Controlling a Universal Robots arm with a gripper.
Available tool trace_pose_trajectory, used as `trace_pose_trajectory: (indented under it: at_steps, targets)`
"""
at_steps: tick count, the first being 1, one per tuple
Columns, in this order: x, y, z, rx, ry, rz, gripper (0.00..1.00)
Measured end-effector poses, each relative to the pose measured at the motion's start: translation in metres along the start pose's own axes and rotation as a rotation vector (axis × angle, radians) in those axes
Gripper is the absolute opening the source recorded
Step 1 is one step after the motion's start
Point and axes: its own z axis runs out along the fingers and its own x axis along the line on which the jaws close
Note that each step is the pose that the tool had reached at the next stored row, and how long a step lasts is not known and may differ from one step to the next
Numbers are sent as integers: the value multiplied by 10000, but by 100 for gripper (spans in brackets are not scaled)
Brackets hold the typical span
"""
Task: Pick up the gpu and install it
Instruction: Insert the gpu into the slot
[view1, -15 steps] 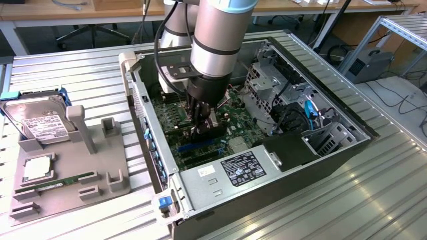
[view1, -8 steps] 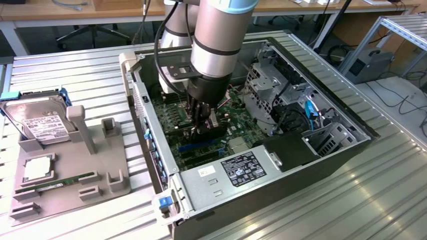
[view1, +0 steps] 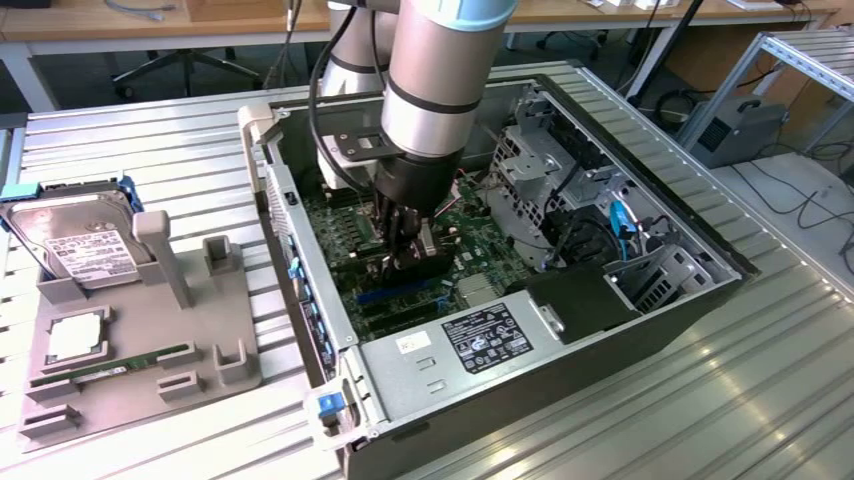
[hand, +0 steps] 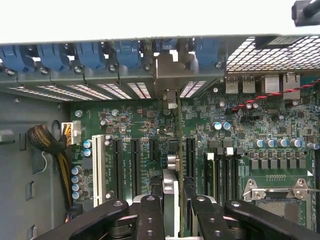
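Your hand (hand: 172, 210) is closed on the gpu (hand: 171, 165), which stands edge-on between the fingers (hand: 150, 215) at the lower middle of the wrist frame, its bracket up against the rear slot openings, so I judge you are in the install step, with the card over the board (hand: 140, 135) but seating not confirmed. The next move, as I read it, calls for the card edge squarely over its slot and a straight press. The exterior view gives you the open case (view1: 534, 360) at centre and, at lower left, the tray (view1: 134, 390) on the worktop (view1: 747, 400) with drive (view1: 80, 240) and memory stick (view1: 114, 365); the wrist view gives the slot rows.
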Motion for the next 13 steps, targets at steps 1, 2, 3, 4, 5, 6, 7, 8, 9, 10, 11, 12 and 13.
trace_pose_trajectory:
  at_steps: [1,2,3,4,5,6,7,8,9,10,11,12,13]
  targets:
    - [0,0,2,0,0,0,27]
    - [0,0,6,0,0,0,27]
    - [0,0,7,0,0,0,27]
    - [0,-1,11,0,0,0,27]
    - [0,-1,12,0,-1,0,27]
    - [0,-1,12,0,0,0,27]
    - [0,-1,12,0,-1,0,27]
    - [1,-1,13,1,-3,1,27]
    - [2,-1,14,1,-3,1,27]
    - [4,-1,15,1,-2,0,27]
    - [5,-1,16,0,-1,1,27]
    - [6,-1,18,0,-1,1,27]
    - [8,-1,20,0,-1,0,27]
